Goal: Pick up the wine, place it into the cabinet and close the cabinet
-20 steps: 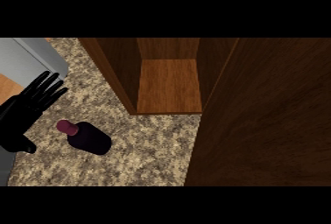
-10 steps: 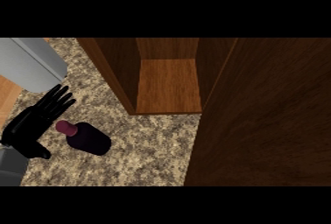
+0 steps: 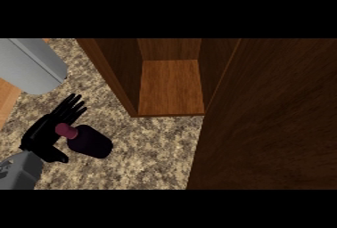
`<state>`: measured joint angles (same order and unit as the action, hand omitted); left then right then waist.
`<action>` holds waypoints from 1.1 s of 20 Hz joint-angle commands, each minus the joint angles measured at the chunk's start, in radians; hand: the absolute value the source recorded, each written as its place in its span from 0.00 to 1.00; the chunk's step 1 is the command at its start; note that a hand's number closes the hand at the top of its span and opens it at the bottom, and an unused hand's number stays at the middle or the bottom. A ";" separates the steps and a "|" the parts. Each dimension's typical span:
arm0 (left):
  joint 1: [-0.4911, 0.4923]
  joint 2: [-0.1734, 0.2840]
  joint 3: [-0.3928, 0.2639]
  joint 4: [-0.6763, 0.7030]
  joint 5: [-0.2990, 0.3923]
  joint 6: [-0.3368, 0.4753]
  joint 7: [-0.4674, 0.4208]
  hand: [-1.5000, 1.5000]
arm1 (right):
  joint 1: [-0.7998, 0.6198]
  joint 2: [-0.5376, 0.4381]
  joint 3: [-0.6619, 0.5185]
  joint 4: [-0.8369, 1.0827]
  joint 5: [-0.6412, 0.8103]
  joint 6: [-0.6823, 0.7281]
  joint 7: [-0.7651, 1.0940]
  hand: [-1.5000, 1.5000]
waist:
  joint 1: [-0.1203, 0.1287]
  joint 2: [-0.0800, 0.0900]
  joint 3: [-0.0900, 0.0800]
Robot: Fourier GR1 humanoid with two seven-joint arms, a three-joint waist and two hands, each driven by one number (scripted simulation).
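The wine bottle [image 3: 91, 142] stands on the speckled counter at the lower left, seen from above, with a dark purple body and a lighter reddish cap [image 3: 66, 130]. My left hand [image 3: 47, 131] lies right beside its left side at the neck, fingers straight and pointing up and to the right, thumb low, below the bottle's cap in view. Its fingers are not curled round the bottle. The wooden cabinet [image 3: 171, 87] stands open at the upper middle, and its inner shelf is bare. Its dark door [image 3: 270, 120] swings out along the right side. The right hand does not show.
A grey rounded object [image 3: 30, 64] sits at the upper left, behind the hand. A strip of light wood [image 3: 6, 100] runs along the left edge. Speckled counter [image 3: 151, 151] stretches between the bottle and the cabinet door.
My left hand has moved to the right and down, up against the bottle's neck, and its grey forearm now shows at the lower left. The bottle stays upright.
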<state>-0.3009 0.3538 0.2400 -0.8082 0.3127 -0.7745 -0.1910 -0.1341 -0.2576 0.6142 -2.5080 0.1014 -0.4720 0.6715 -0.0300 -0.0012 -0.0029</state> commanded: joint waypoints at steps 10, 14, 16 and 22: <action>-0.098 0.003 -0.016 0.322 -0.097 -0.113 -0.166 0.00 | 0.031 -0.069 -0.014 -0.149 0.057 -0.016 0.007 0.00 | -0.005 0.004 0.000; -0.065 0.000 -0.043 0.346 -0.138 -0.129 -0.214 0.00 | 0.027 -0.085 0.041 -0.189 0.108 -0.042 0.065 0.00 | -0.009 0.000 -0.001; -0.094 -0.037 -0.038 0.378 -0.132 -0.098 -0.211 0.00 | 0.043 -0.080 0.067 -0.179 0.130 -0.064 0.036 0.00 | -0.018 0.000 -0.002; -0.090 -0.054 -0.073 0.371 -0.179 -0.090 -0.280 0.00 | 0.053 -0.130 0.043 -0.189 0.092 -0.059 0.012 0.00 | -0.005 0.000 0.000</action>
<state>-0.4008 0.3205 0.1861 -0.4413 0.1601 -0.8021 -0.3663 -0.1265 -0.3385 0.6616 -2.5054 0.1067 -0.5370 0.6195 -0.0379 -0.0003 -0.0038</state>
